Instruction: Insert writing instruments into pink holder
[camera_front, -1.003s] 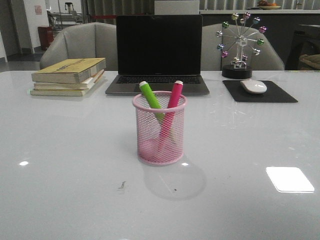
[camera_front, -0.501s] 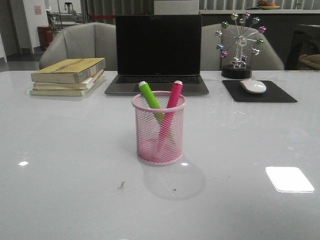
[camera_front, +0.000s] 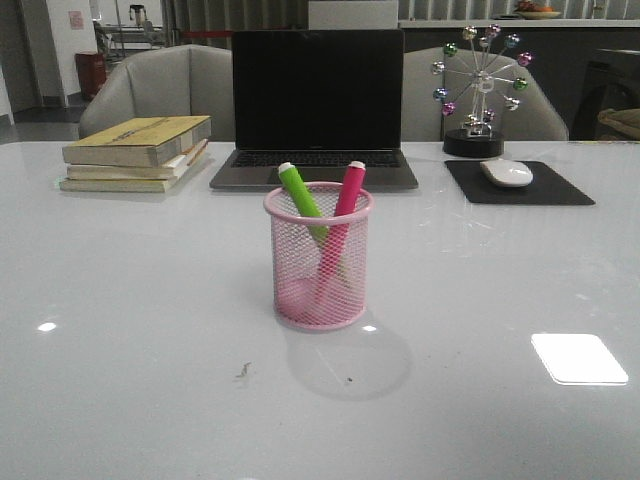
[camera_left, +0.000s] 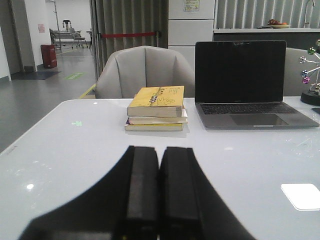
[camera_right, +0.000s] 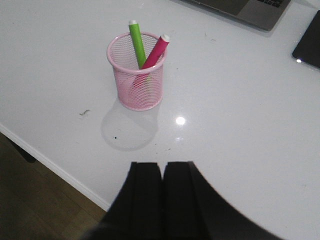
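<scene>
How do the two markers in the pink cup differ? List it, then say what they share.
Colour: the green marker is bright green, the pink marker is magenta.
Lean: in the front view the green marker tips left at the top, the pink marker tips right, so they cross inside the pink holder.
Shared: both stand in the holder, white ends up, poking above its rim.

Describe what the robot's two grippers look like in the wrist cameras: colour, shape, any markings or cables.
The left gripper and right gripper look alike: two flat, blocky, matte black fingers with squared tips, widening toward a dark body that flares outward at the picture's edge. No markings, labels or cables show in either wrist view, and neither arm appears in the front view.
</scene>
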